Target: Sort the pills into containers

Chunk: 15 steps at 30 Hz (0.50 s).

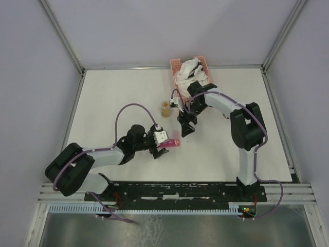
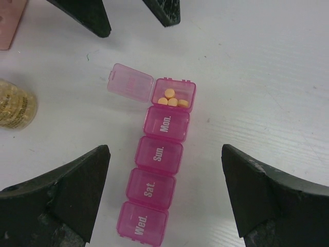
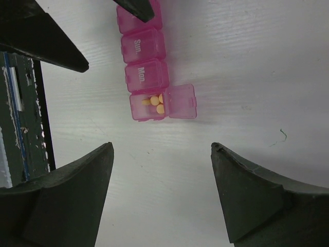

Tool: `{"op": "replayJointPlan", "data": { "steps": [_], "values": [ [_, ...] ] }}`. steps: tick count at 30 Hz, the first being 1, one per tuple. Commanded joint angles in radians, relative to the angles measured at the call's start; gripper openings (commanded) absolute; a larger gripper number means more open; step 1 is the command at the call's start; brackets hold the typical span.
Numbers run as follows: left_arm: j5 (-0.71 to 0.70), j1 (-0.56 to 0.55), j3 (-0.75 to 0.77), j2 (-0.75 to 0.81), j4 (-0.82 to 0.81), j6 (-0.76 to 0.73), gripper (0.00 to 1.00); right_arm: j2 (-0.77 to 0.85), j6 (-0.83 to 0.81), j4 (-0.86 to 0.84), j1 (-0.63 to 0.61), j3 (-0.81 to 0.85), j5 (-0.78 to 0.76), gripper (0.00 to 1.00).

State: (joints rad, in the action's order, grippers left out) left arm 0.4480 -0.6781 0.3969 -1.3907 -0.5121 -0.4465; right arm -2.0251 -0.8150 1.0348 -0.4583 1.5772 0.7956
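The containers (image 2: 157, 170) are a magenta strip of lidded day boxes lying on the white table, also in the top view (image 1: 172, 143) and the right wrist view (image 3: 144, 51). Its end box has its lid (image 2: 131, 84) flipped open. Several orange pills (image 2: 172, 99) lie inside that box, and the right wrist view shows the pills (image 3: 155, 103) too. My left gripper (image 2: 164, 150) is open, hovering over the strip with a finger on each side and gaps between. My right gripper (image 3: 162, 147) is open over bare table just beyond the open box. Both show from above: left gripper (image 1: 160, 145), right gripper (image 1: 185, 128).
A small bottle (image 1: 165, 108) of yellow pills stands on the table behind the strip, left of my right gripper. A pink lattice basket (image 1: 176, 64) with white cloths sits at the back edge. The black base rail (image 3: 20, 118) runs along the near edge.
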Motion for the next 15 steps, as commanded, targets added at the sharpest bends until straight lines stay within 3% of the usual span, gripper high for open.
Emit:
{"op": "replayJointPlan", "data": {
  "steps": [1,15],
  "values": [
    [0.013,0.004,-0.029,0.081,-0.085,0.072,0.95,-0.046,0.071,0.000,-0.019,0.066,-0.004,0.84],
    [0.022,0.002,-0.125,0.227,-0.128,0.165,0.94,-0.167,0.217,-0.045,-0.031,0.131,0.027,0.70]
  ]
}}
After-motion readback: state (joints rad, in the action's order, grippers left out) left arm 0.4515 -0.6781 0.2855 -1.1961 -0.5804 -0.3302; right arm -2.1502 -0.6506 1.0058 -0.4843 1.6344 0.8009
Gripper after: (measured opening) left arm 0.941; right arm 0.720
